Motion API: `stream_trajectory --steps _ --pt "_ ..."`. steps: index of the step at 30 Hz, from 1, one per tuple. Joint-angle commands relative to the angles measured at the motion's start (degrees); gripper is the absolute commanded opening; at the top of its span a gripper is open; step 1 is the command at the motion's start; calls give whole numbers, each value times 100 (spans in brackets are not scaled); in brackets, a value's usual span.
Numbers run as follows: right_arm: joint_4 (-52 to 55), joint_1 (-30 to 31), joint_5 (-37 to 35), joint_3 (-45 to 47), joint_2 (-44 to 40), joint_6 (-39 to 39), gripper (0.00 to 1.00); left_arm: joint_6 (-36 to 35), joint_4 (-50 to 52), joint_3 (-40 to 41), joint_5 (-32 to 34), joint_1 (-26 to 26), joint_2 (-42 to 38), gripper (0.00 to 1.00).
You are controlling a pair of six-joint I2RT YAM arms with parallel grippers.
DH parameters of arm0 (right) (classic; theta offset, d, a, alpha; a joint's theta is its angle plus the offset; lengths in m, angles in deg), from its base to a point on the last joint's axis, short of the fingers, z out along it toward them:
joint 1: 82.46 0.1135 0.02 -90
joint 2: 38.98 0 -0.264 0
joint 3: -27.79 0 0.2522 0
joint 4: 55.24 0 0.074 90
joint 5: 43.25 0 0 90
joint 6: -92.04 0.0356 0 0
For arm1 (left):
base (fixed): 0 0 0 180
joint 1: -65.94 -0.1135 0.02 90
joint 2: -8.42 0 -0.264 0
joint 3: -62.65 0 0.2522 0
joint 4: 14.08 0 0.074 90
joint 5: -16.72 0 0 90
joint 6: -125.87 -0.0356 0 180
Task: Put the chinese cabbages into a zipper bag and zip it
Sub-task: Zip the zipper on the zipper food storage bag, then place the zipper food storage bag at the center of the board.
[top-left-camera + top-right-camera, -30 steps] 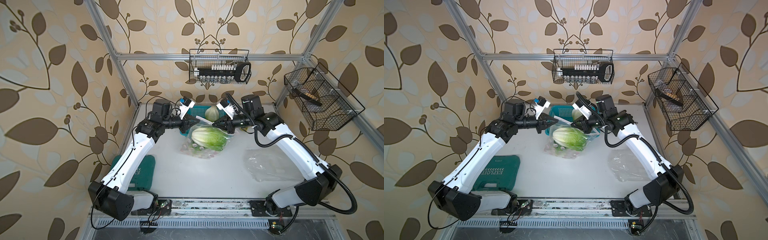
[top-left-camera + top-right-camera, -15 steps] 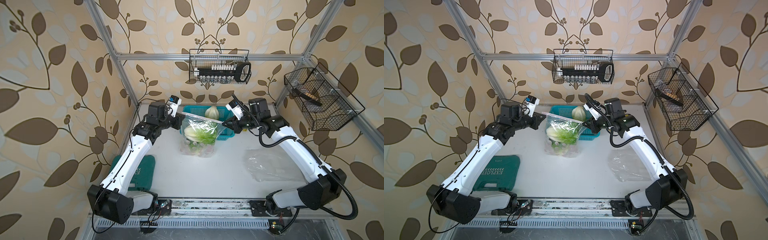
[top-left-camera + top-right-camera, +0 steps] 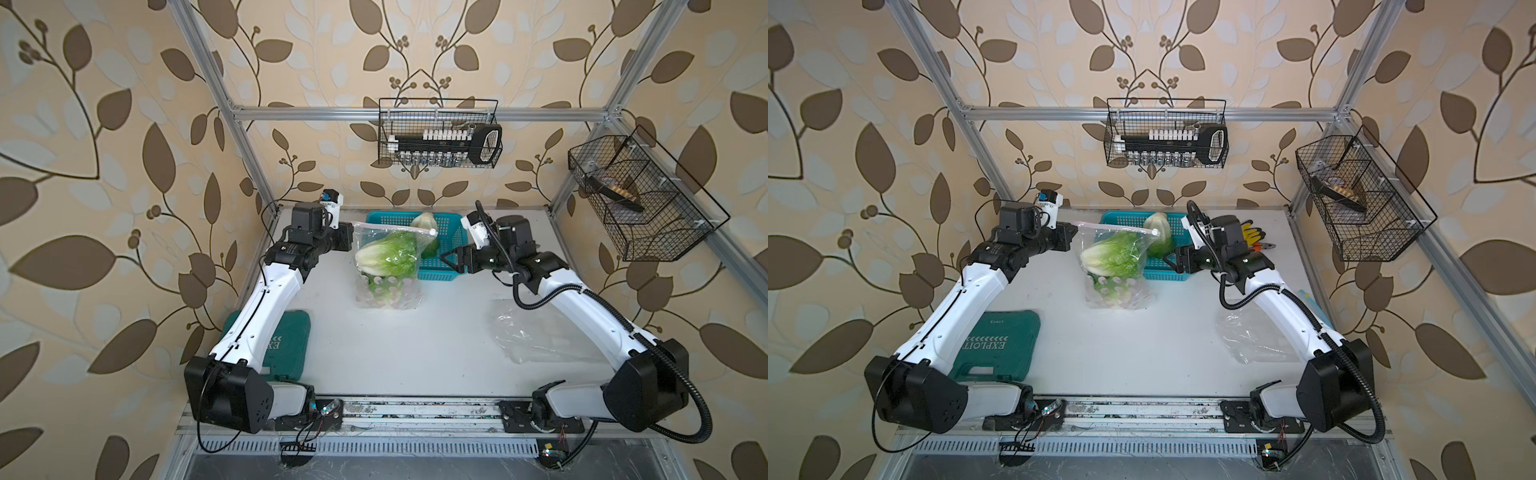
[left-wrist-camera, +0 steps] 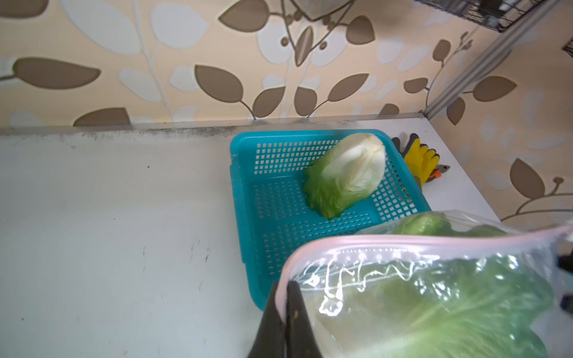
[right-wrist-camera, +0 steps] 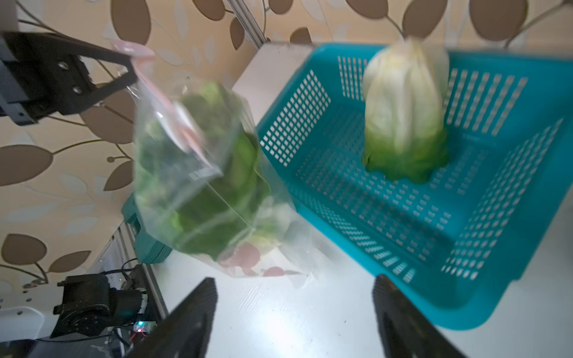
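Place: a robot test cell in a lab, dressed up as a home
Enclosure: aluminium frame point(image 3: 311, 111) rising from the edges of the white table point(image 3: 415, 353), its panels covered in leaf wallpaper point(image 3: 104, 166)
Machines: two white robot arms point(image 3: 270, 299) mounted on a rail point(image 3: 415, 409) along the table's front edge, bare wires point(image 3: 309, 432) just below it
Storage: a rear wire basket point(image 3: 384, 137) of tools above the table's back edge, a side wire basket point(image 3: 665, 232) above its right edge
Props: green tool case point(image 3: 1000, 345) at the table's front left; teal basket point(image 4: 279, 201) with a chinese cabbage point(image 4: 347, 173) at its back
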State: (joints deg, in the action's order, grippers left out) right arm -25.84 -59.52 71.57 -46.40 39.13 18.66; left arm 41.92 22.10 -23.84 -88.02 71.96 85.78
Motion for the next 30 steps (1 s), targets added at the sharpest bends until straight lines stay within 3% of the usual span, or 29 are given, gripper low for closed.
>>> stream_trajectory --steps 1,5,10,15,20,23,26,30 --pt "-1202 850 -877 347 60 655 95 417 -243 42 101 -215 184 0" --pt "-1555 1328 -1321 108 774 339 95 407 -224 -31 78 -238 424 0" --pt "-1461 1711 -971 -618 1862 -300 90 437 -115 -124 90 -328 781 0" --pt "-1392 2102 -828 -1149 2595 -48 65 616 104 -140 432 -520 884 0" --pt "-1595 2620 -910 -1672 3192 677 44 761 764 -373 1448 -883 1058 0" --pt "-1782 2998 -1169 -2160 3699 1206 41 736 941 -667 1839 -1242 1351 3" --pt "-1698 3211 -1447 -2877 4305 1592 43 755 988 -1230 1606 -1587 1823 4" --pt "-1252 3228 -1298 -3805 4866 1570 51 392 1297 -2285 1578 -1609 2806 4"
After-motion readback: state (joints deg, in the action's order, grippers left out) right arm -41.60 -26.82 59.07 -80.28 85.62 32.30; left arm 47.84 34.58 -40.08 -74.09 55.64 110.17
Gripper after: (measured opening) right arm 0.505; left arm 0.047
